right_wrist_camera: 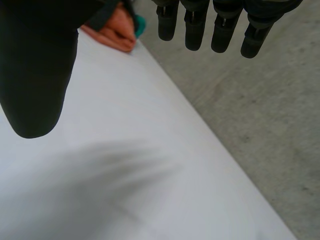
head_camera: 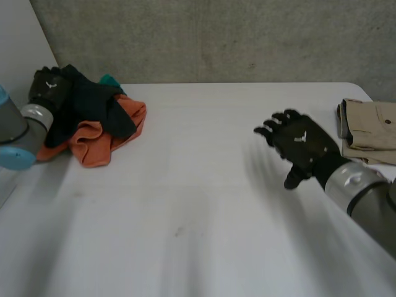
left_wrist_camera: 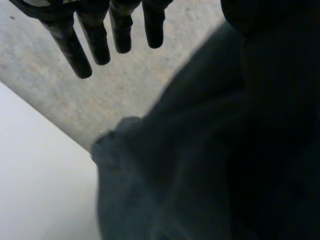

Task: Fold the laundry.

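Picking the next piece, I guess: left hand (head_camera: 48,86) sat straight-fingered at the crumpled dark cloth (head_camera: 93,106), right hand (head_camera: 303,145) hovered slack and empty, so it needed a proper pinch next.

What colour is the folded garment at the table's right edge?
Beige, the folded garment; clearest in the head view.

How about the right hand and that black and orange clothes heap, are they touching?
Apart. The head view shows the right hand open over bare table, well clear of the clothes heap.
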Tool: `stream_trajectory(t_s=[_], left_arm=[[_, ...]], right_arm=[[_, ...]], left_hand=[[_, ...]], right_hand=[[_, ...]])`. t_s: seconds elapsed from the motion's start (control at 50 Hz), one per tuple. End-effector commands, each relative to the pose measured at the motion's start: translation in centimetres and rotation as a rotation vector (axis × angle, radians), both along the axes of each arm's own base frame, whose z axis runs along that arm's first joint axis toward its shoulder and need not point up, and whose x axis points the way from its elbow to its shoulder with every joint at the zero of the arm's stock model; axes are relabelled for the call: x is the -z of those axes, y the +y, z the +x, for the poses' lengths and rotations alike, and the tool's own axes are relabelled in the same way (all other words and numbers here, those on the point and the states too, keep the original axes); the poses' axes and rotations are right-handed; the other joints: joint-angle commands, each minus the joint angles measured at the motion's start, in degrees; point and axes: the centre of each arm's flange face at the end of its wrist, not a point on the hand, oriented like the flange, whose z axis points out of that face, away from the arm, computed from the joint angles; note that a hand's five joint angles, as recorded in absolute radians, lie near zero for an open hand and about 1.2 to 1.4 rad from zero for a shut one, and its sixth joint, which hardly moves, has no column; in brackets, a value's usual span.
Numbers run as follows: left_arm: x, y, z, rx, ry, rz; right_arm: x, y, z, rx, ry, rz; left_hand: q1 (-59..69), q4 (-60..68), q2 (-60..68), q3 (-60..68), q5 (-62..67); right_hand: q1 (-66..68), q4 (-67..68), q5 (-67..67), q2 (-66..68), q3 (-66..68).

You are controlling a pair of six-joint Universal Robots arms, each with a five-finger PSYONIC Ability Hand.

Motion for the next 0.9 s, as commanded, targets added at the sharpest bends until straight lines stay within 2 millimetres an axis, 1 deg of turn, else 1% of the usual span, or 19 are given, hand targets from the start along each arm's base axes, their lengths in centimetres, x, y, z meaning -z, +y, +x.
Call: stream_trajectory(t_s=[0.02, 0.1, 0.12, 0.24, 0.28, 0.32, 0.34, 0.38, 0.42, 0.48, 0.5, 0.56, 0.58, 0.64, 0.66, 0.7, 0.82, 0.86, 0.9], left_arm=[[1.0, -1.4, -0.3, 0.03, 0.007, -0.063], [-2.9, -0.7, -1.9, 0.048, 0.059, -0.131], [-5.8, 0.2, -3.4, 0.082, 0.101, -0.171], [-14.5, 5.6, -7.5, 0.218, 0.267, -0.258], [-17.6, 9.2, -9.7, 0.304, 0.352, -0.264], [-19.2, 11.9, -11.4, 0.371, 0.411, -0.251], [-20.3, 14.7, -12.9, 0.439, 0.461, -0.231], [-21.0, 17.4, -14.3, 0.502, 0.505, -0.201], [-20.7, 21.0, -16.0, 0.572, 0.548, -0.134], [-19.0, 24.0, -17.5, 0.62, 0.551, -0.048], [-16.8, 25.7, -18.5, 0.642, 0.542, 0.03], [-13.3, 28.9, -20.2, 0.688, 0.514, 0.152], [-10.5, 30.4, -21.1, 0.706, 0.484, 0.235], [-5.9, 32.1, -22.5, 0.725, 0.418, 0.356], [-3.8, 32.9, -23.1, 0.733, 0.37, 0.406], [-2.1, 33.5, -23.3, 0.728, 0.323, 0.452], [-2.2, 33.7, -22.9, 0.676, 0.212, 0.506], [-3.1, 33.4, -22.7, 0.663, 0.214, 0.5], [-5.4, 32.5, -21.7, 0.631, 0.239, 0.468]], right_arm=[[1.6, 1.8, -1.1, 0.019, 0.019, 0.035], [1.6, 2.2, -1.2, 0.022, 0.017, 0.029], [1.6, 2.1, -1.3, 0.025, 0.016, 0.025], [0.6, 0.4, -2.6, 0.088, 0.001, -0.007], [-0.4, -0.1, -2.9, 0.114, -0.014, -0.037], [-0.9, -0.3, -3.1, 0.13, -0.025, -0.051], [-1.4, -0.5, -3.2, 0.148, -0.036, -0.061], [-1.9, -0.8, -3.4, 0.172, -0.05, -0.07], [-2.5, -1.0, -3.6, 0.203, -0.078, -0.078], [-2.8, -1.1, -3.9, 0.224, -0.098, -0.076], [-2.9, -1.2, -4.0, 0.232, -0.105, -0.075], [-2.9, -1.4, -4.4, 0.252, -0.112, -0.073], [-2.9, -1.8, -4.8, 0.269, -0.113, -0.071], [-3.0, -2.3, -5.6, 0.301, -0.124, -0.067], [-2.9, -2.4, -5.7, 0.306, -0.127, -0.064], [-3.0, -2.6, -6.1, 0.318, -0.135, -0.063], [-3.2, -3.5, -7.4, 0.367, -0.143, -0.062], [-3.3, -3.5, -7.5, 0.371, -0.143, -0.065], [-4.0, -3.2, -7.5, 0.367, -0.145, -0.084]], left_hand=[[68.71, 68.43, 68.37, 68.04, 67.57], [68.72, 68.43, 68.37, 68.04, 67.57], [68.72, 68.43, 68.37, 68.04, 67.57], [68.72, 68.43, 68.37, 68.04, 67.57], [68.72, 68.43, 68.37, 68.04, 67.57], [68.72, 68.43, 68.37, 68.04, 67.57], [68.72, 68.43, 68.37, 68.04, 67.57], [68.72, 68.43, 68.37, 68.04, 67.57], [68.72, 68.43, 68.37, 68.04, 67.57], [68.72, 68.43, 68.37, 68.04, 67.57], [68.72, 68.43, 68.37, 68.04, 67.57], [68.72, 68.43, 68.37, 68.04, 67.57], [68.72, 68.43, 68.37, 68.04, 67.57], [68.72, 68.43, 68.37, 68.04, 67.57], [40.76, 40.48, 40.41, 40.08, 39.61], [17.37, 17.09, 17.03, 16.7, 16.23], [8.18, 7.9, 7.84, 7.51, 7.04], [7.68, 7.4, 7.33, 7.0, 6.53], [7.01, 6.72, 6.66, 6.33, 5.86]], right_hand=[[-2.74, -1.64, -2.31, -2.05, -1.73], [-2.74, -1.64, -2.31, -2.05, -1.73], [-2.74, -1.64, -2.31, -2.05, -1.73], [-2.74, -1.64, -2.31, -2.05, -1.73], [-2.74, -1.64, -2.31, -2.05, -1.73], [-2.74, -1.64, -2.31, -2.05, -1.73], [-2.74, -1.64, -2.31, -2.05, -1.73], [-2.74, -1.64, -2.31, -2.05, -1.73], [-2.74, -1.64, -2.31, -2.05, -1.73], [-2.74, -1.64, -2.31, -2.05, -1.73], [-2.74, -1.64, -2.31, -2.05, -1.73], [-2.74, -1.64, -2.31, -2.05, -1.73], [-2.74, -1.64, -2.31, -2.05, -1.73], [-2.74, -1.64, -2.31, -2.05, -1.73], [-2.74, -1.64, -2.31, -2.05, -1.73], [-2.74, -1.64, -2.31, -2.05, -1.73], [-2.74, -1.64, -2.31, -2.05, -1.73], [-2.74, -1.64, -2.31, -2.05, -1.73], [-2.74, -1.64, -2.31, -2.05, -1.73]])
